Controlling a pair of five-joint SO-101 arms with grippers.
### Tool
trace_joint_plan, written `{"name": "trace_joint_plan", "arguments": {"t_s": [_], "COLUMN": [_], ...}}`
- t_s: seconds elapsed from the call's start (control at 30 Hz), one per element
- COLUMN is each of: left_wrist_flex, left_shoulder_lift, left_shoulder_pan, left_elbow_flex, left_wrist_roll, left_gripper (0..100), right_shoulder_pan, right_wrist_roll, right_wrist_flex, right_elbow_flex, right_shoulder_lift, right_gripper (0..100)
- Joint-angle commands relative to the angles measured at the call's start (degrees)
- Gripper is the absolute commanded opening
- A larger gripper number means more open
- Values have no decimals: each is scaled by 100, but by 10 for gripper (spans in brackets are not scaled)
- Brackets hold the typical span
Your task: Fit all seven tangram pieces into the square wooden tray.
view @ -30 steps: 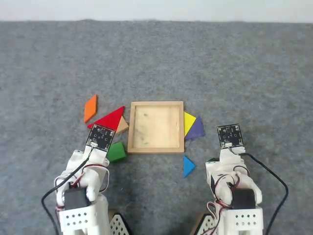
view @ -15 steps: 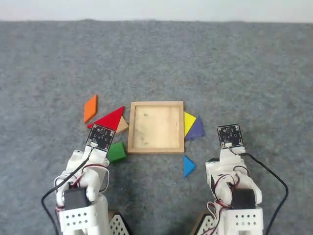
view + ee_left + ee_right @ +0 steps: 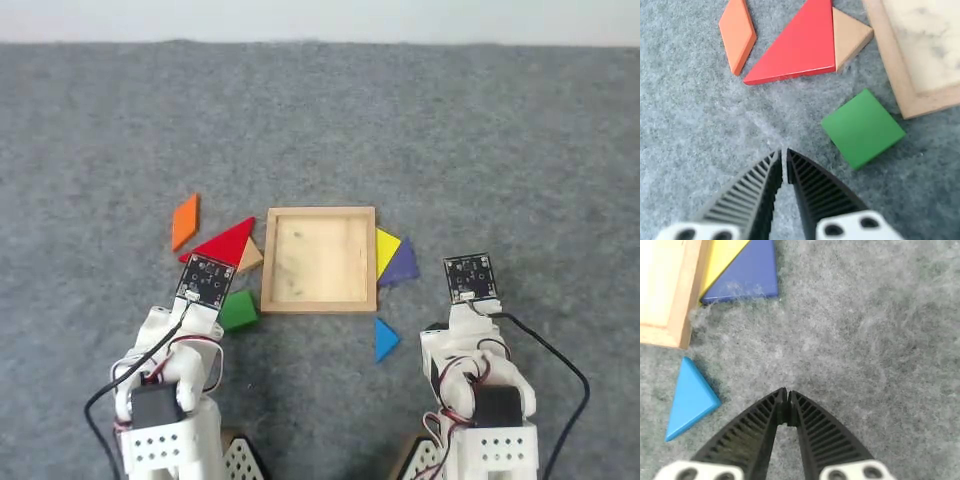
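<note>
Left claw (image 3: 782, 154), clenched on nothing, sits nearest the green square (image 3: 862, 127), which lies flat on the carpet (image 3: 690, 125) just ahead toward the empty tray (image 3: 892, 60); right claw (image 3: 786, 392) is likewise clenched

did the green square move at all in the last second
No. The green square lies where it was, just off the near left corner of the wooden tray.

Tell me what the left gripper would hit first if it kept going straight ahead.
Likely the red triangle, or the carpet just short of it; depth is unclear. The left gripper would miss the green square.
</note>
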Motion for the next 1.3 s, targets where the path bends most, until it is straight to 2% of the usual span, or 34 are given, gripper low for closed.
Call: {"name": "trace_joint_plan", "arguments": {"t_s": [0.0, 0.43, 0.63, 0.73, 0.9, 1.03, 1.17, 1.27], "left_wrist_flex": [35, 35, 35, 35, 35, -176, -967, -1099], "left_shoulder_lift": [-97, -97, -97, -97, -97, -97, -97, -79], "left_shoulder_pan": [-9, -9, 18, 18, -26, -290, -167, -18], "left_elbow_flex": [-66, -66, -66, -66, -66, -154, -523, -1209], "left_wrist_roll": [-44, -44, -53, -53, -62, -70, -70, 316], "left_gripper": [16, 16, 16, 16, 16, 18, 19, 19], "right_shoulder_pan": [22, 22, 13, -558, -1710, -1868, -1895, -1868], "right_wrist_roll": [79, 79, 141, 79, -791, -1081, -1398, -1662], "right_wrist_flex": [40, 242, -549, -1033, -1156, -1754, -2440, -2941], "right_elbow_flex": [70, 70, -70, -448, -1152, -1618, -2374, -3218], "right_shoulder_lift": [-101, -119, -127, -92, 40, 1112, 3134, 4787], "right_gripper": [9, 12, 12, 11, 9, 9, 11, 12]}}
